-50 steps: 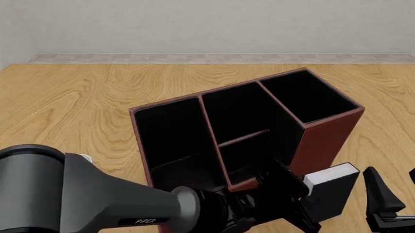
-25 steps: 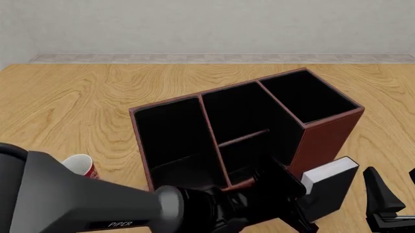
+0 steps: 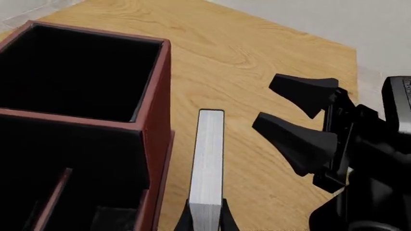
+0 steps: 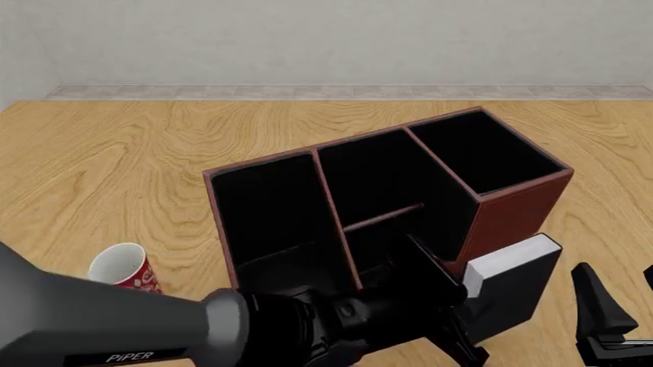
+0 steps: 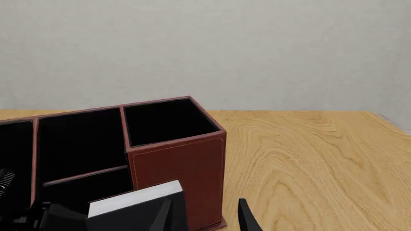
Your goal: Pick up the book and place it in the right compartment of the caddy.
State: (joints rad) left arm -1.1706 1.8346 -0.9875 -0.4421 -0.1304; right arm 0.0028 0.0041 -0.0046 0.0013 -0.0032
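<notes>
Firmly, left fingers (image 3: pixel 205 217) clamp the book (image 3: pixel 209 163) — right fingers (image 3: pixel 301 120) spread.

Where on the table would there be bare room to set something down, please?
Bare wood lies between the caddy and the back wall, across the left side beyond the mug, and right of the caddy's tall end. It is crowded along the caddy's near side, where the left tool grips the book and the right tool waits open close by.
</notes>
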